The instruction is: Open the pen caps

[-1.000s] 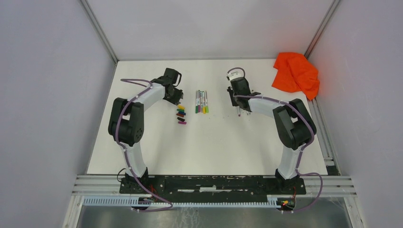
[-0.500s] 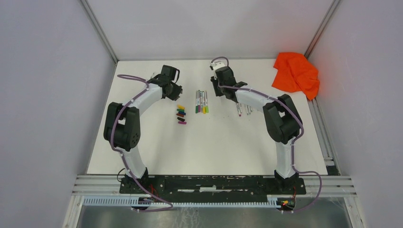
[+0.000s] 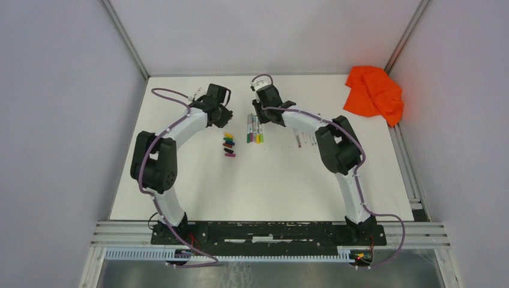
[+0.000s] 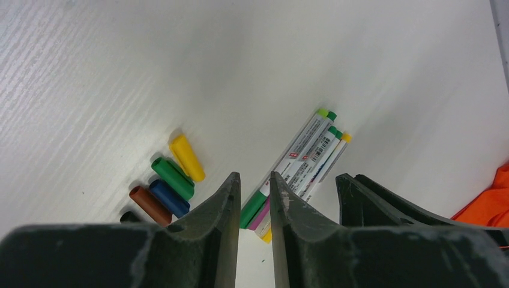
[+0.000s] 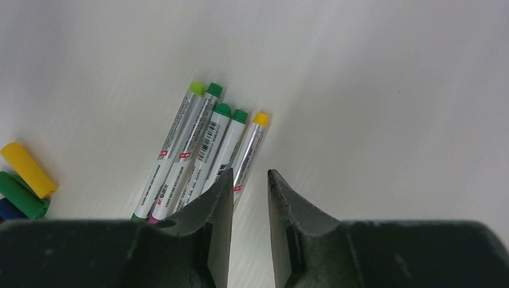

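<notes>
I see my right claw [image 5: 249, 175] slightly parted and empty, the pens [image 5: 193, 141] just ahead-left of its tips; left claw [image 4: 254, 177] likewise, loose pen caps [image 4: 173, 178] to its left.

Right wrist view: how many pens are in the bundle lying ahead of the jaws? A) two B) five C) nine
B: the bundle of pens shows five barrels side by side, their far ends lime, green, green, green and yellow.
</notes>
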{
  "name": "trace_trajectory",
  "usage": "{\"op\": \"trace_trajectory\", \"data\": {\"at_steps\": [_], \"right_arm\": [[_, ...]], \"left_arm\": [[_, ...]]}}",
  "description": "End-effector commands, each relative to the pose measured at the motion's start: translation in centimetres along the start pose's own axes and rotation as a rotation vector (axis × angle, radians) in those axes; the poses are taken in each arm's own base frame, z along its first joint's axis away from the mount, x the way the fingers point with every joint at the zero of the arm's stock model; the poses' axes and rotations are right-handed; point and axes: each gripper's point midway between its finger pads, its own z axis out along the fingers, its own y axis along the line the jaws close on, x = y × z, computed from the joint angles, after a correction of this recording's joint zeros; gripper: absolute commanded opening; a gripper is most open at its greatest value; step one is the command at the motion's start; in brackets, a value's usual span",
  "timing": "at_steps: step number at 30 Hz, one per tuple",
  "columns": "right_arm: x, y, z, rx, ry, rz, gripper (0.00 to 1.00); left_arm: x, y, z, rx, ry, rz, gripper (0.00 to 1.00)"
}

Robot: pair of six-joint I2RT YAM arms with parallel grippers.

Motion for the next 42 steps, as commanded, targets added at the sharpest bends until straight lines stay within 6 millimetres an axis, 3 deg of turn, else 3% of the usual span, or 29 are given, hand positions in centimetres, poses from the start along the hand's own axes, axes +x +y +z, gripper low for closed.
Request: {"op": "trace_trajectory", "data": {"at_steps": [1, 25, 34, 36, 42], "right_arm": [[-0.8, 1.0, 0.4, 0.002, -0.006, 0.006, 0.32], [1.6, 0.5, 2.1, 0.052, 0.061, -0.007, 0.32], [4.2, 0.0, 2.6, 0.06, 0.129, 0.004, 0.3], [5.1, -0.3, 2.6, 0.056, 0.139, 0.018, 0.26], [6.4, -0.7, 1.3, 0.017, 0.117, 0.052, 0.04]], "left_arm": [[-1.7, -0.6, -1.7, 0.039, -0.072, 0.055, 0.3], [-1.9, -0.1, -2.0, 0.033, -0.093, 0.078, 0.28], [-1.6, -0.4, -2.2, 0.05, -0.091, 0.094, 0.3], [-1.4, -0.6, -2.2, 0.068, -0.082, 0.114, 0.34], [0.3, -1.0, -2.0, 0.147, -0.022, 0.152, 0.64]]}}
